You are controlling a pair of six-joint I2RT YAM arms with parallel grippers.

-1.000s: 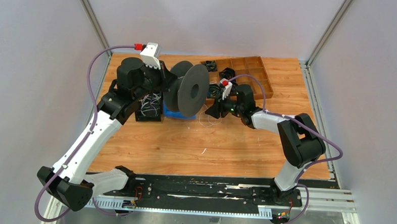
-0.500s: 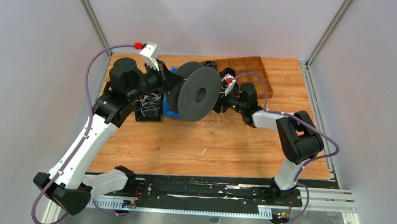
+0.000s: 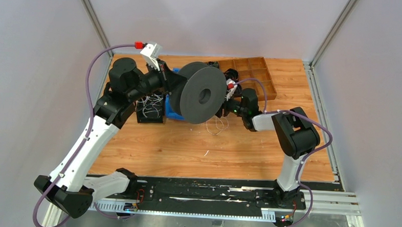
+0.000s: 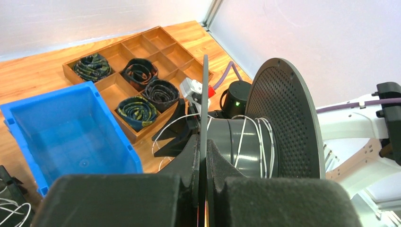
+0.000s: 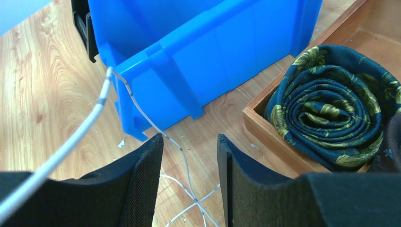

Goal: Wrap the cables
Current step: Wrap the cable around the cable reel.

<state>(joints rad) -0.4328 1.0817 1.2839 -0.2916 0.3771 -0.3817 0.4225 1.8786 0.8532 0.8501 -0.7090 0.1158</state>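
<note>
Winding looks under way: your left gripper [image 4: 203,156] pinches the spool [image 4: 288,118] by its flange, the cables [image 4: 259,142] make a few turns just beyond it, and your right gripper [image 5: 189,156], spread and empty, must next catch the loose strand ahead.

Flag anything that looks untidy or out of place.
The cable lies in slack loops on the table below the spool, and its few turns on the hub sit spread apart rather than tight.

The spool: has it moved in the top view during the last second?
Yes. The spool shifted right, toward the wooden tray, its face turning to the camera.
</note>
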